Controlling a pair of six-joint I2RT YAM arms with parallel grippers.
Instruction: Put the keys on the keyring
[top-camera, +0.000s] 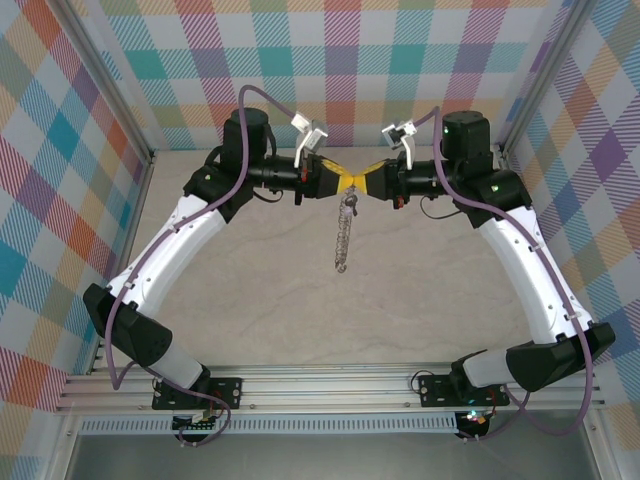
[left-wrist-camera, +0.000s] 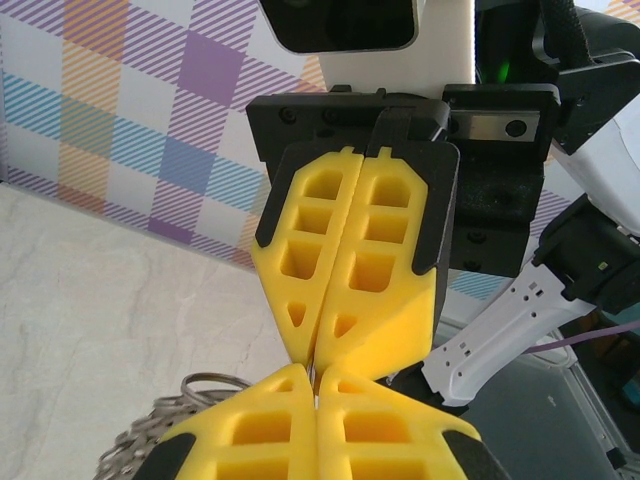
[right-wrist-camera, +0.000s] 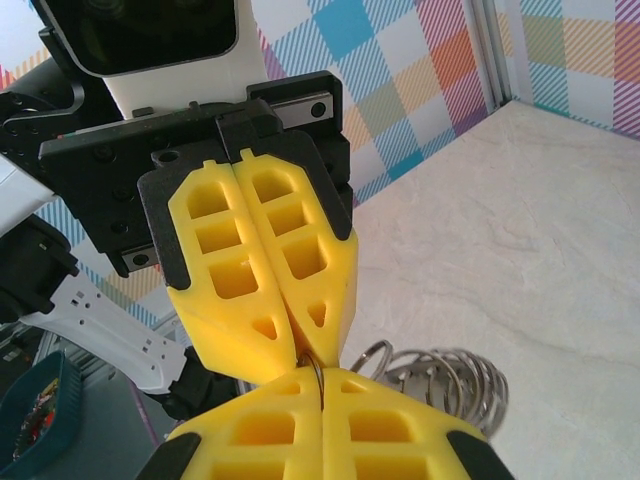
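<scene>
Plaid walls (top-camera: 60, 150) in pastel checks close in a pale, marbled table (top-camera: 250, 320). Over it the left arm (top-camera: 180, 230) and the right arm (top-camera: 520, 250), both white with black joints, bow inward from their bases at the near edge and meet nose to nose above the middle of the table. The left gripper (top-camera: 345, 182) has its yellow fingers pressed flat together with no gap between them, and the right gripper (top-camera: 361, 183) is pressed together the same way; their tips touch each other. In the left wrist view the left gripper (left-wrist-camera: 316, 385) sits directly under the tips of the right gripper (left-wrist-camera: 317, 340). The keyring (top-camera: 345, 240) hangs from that meeting point, seen nearly edge-on as a silvery looped strip clear of the tabletop. From the right wrist its chain-like coils (right-wrist-camera: 445, 385) bunch just beside the right gripper (right-wrist-camera: 322, 380), and a thin wire (right-wrist-camera: 316, 366) of the ring runs up out of the seam between those fingers to the tips of the left gripper (right-wrist-camera: 300, 350), so both pairs of fingers pinch it.
</scene>
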